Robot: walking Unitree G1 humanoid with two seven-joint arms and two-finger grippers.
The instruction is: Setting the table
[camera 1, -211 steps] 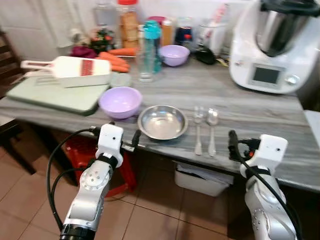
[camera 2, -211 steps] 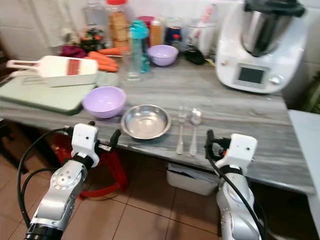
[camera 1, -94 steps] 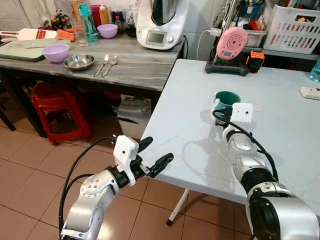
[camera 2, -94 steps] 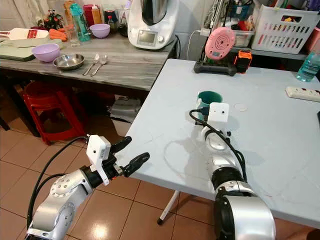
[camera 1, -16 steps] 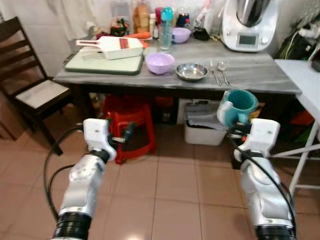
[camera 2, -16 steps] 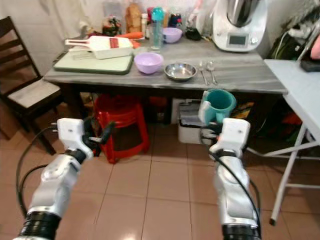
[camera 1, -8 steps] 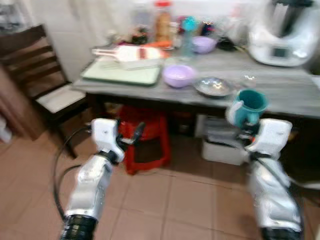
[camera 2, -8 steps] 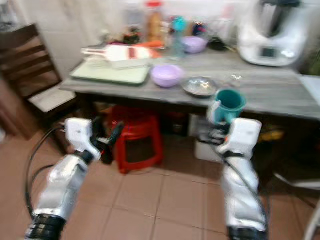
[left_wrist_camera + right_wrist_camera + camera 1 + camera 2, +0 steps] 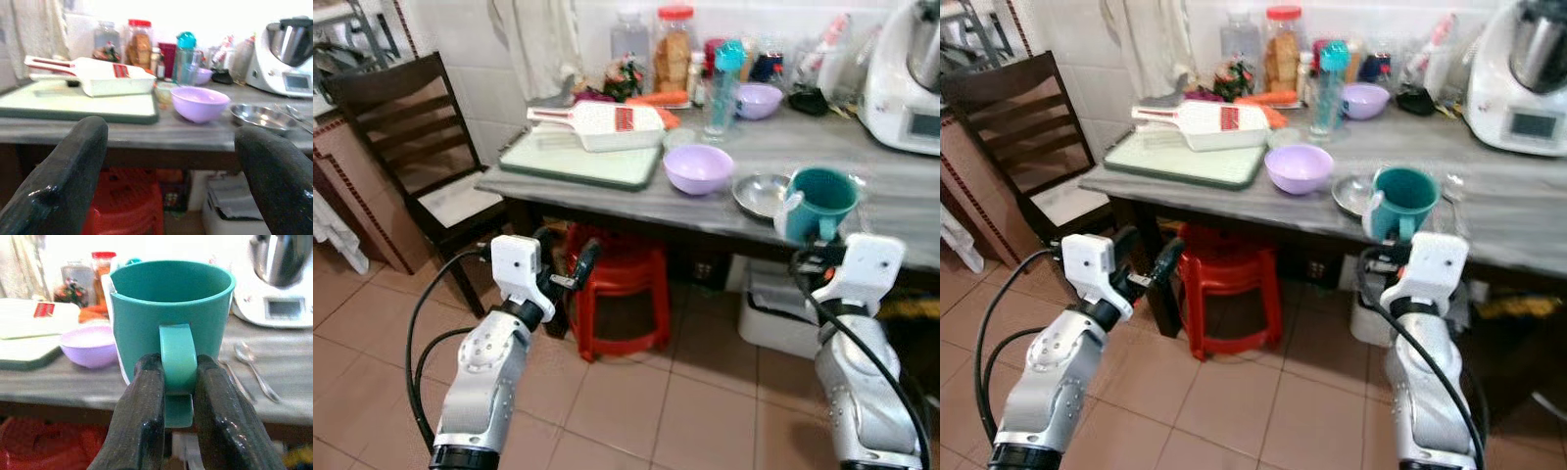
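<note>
Since a second ago my camera has closed in on the grey surface (image 9: 901,201) and swung left; the teal mug (image 9: 819,203) has stayed in my right gripper (image 9: 177,382).

Item 1, teal mug: upright, held off the surface by its handle, in front of the steel bowl (image 9: 761,194), at the surface's near edge. The right fingers (image 9: 142,421) are clamped close on either side of the handle.

Item 2, left gripper (image 9: 570,271): fingers (image 9: 63,176) spread wide, holding nothing, in front of the surface's near edge, higher than the surface.

Item 3, landmark lilac bowl (image 9: 699,168): steel bowl just right of it, green cutting board (image 9: 578,162) with white slicer (image 9: 597,124) to its left, spoon (image 9: 252,363) further right.

Risk, as I judge it: the grip is on the handle alone, so the mug could swing or tip if I bump the surface's edge, or knock the steel bowl on set-down.

Writing: none I can read; the slicer's red label is too blurred.
</note>
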